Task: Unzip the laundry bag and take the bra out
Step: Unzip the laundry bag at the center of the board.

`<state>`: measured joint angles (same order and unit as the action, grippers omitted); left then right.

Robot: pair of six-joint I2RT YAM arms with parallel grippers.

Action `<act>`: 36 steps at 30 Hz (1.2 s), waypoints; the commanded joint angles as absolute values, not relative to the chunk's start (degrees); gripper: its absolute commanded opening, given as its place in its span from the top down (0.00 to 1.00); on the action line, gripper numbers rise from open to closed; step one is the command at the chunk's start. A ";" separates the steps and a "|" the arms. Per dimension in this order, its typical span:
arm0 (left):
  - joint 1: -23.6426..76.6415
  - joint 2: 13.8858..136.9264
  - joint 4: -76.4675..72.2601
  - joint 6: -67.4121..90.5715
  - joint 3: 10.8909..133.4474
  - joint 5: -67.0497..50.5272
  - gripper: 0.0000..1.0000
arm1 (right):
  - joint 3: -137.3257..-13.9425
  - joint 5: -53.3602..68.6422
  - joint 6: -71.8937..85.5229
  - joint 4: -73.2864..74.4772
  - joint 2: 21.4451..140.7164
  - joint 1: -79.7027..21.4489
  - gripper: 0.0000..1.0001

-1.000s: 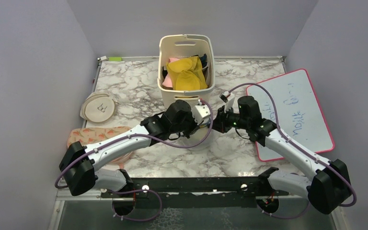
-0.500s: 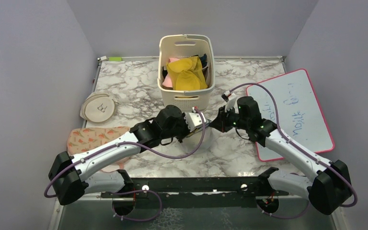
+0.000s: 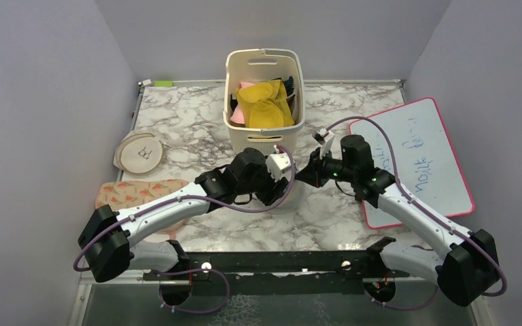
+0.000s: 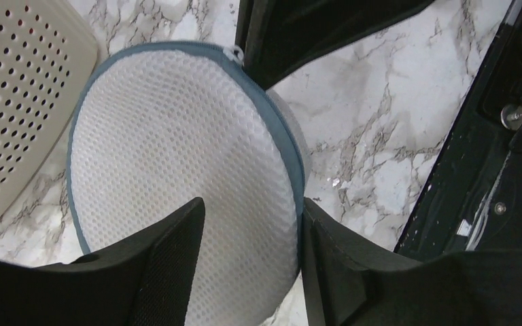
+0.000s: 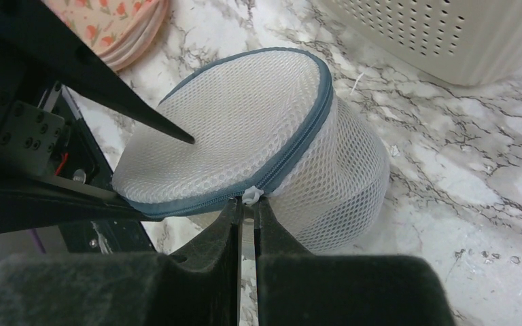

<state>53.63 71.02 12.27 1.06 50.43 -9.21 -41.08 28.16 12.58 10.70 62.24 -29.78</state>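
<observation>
The laundry bag [image 5: 245, 115], a white mesh drum with blue-grey zip trim, stands on the marble in front of the basket. My arms hide most of it in the top view [image 3: 296, 194]. My right gripper [image 5: 247, 205] is shut on the white zip pull [image 5: 251, 195] at the bag's near rim; it also shows in the top view [image 3: 306, 175]. My left gripper [image 4: 253, 210] is open astride the lid's edge, one finger on the mesh top [image 4: 177, 238] and one outside the trim. It also shows in the top view [image 3: 282, 185]. The bra is hidden.
A cream slotted basket [image 3: 265, 136] holding yellow and pink cloths stands just behind the bag. A flat beige round pouch [image 3: 140, 152] and a floral pouch [image 3: 132, 193] lie at the left. A pink-framed whiteboard [image 3: 414, 156] lies at the right.
My left arm drew back to the left, then came right again onto the bag's lid. My right gripper stayed at the bag's rim, shifting slightly right.
</observation>
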 commanded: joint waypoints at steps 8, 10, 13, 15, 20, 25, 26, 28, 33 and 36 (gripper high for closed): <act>53.59 77.32 4.54 4.49 57.37 -10.03 0.67 | -41.12 35.33 12.84 7.60 62.63 -29.77 0.99; 53.61 77.74 4.72 3.87 57.44 -9.76 0.71 | -40.91 35.77 13.15 7.10 62.37 -29.79 0.99; 53.61 77.69 5.19 2.35 57.18 -9.00 0.79 | -41.18 35.56 13.09 7.32 62.69 -29.79 0.99; 53.61 77.49 6.17 1.79 57.66 -8.69 0.84 | -41.86 35.41 12.93 8.16 63.01 -29.79 0.99; 53.61 75.80 7.12 -0.40 57.31 -9.12 1.00 | -42.60 33.78 12.64 9.22 63.23 -29.73 0.99; 53.61 72.61 8.54 -3.20 56.68 -8.00 1.00 | -43.81 29.83 13.82 11.39 63.87 -29.76 0.99; 53.61 71.56 8.55 -3.98 56.35 -8.06 1.00 | -43.85 28.95 14.24 11.79 63.86 -29.75 0.99; 53.61 70.06 9.11 -5.26 55.80 -8.05 1.00 | -43.68 27.49 15.17 11.89 63.56 -29.71 0.99; 53.57 66.11 9.80 -7.31 53.87 -8.12 1.00 | -42.88 25.97 16.48 10.11 63.24 -29.29 0.99; 53.61 64.64 10.17 -7.38 53.13 -8.42 1.00 | -43.18 26.23 17.21 10.16 64.37 -27.60 0.99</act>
